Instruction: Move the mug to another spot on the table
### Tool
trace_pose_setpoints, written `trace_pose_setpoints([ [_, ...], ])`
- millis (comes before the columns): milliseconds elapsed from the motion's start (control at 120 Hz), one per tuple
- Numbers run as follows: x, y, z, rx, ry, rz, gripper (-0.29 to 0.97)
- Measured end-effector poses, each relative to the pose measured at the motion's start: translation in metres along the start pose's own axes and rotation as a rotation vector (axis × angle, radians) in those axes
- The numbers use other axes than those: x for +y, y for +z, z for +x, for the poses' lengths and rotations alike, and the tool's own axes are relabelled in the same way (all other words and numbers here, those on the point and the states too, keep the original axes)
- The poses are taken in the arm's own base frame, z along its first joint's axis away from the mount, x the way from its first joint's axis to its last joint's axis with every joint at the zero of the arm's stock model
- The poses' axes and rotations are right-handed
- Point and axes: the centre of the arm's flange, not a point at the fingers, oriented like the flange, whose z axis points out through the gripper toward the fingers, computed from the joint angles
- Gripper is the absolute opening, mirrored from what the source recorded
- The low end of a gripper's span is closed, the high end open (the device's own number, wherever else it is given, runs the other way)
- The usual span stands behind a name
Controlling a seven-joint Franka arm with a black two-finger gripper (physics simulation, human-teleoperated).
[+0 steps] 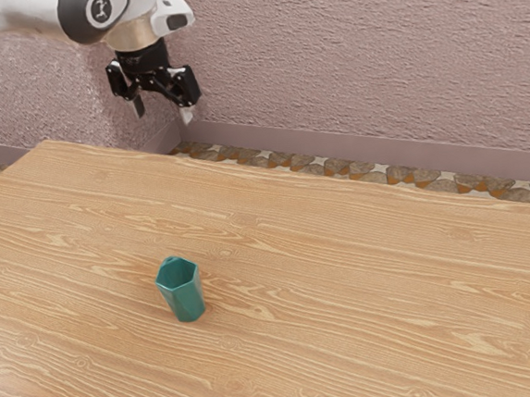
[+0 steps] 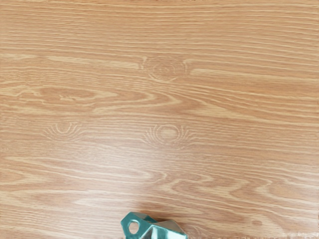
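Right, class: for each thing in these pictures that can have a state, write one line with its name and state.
mug: upright on the table, opening upward, not held.
gripper: open, holding nothing, raised well above the table and apart from the mug.

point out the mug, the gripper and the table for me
mug [image 1: 180,291]: exterior view, on its teal side wall
gripper [image 1: 160,105]: exterior view, midway between its fingertips
table [image 1: 394,299]: exterior view, on bare wood toward the exterior view's right of the mug
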Motion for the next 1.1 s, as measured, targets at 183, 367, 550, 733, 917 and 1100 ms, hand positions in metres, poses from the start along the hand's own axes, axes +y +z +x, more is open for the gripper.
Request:
trace_pose_setpoints([
  [183,0.006,-0.01,-0.005,-0.004,0.061,0.014,0.68],
  [367,0.007,-0.009,-0.006,-0.015,0.094,0.019,0.68],
  [550,0.007,-0.016,-0.007,-0.009,0.117,0.019,0.68],
  [733,0.006,-0.017,-0.007,-0.014,0.131,0.02,0.68],
  [917,0.006,-0.016,-0.007,-0.018,0.143,0.021,0.68],
  [1100,0.006,-0.014,-0.006,-0.022,0.149,0.022,0.68],
])
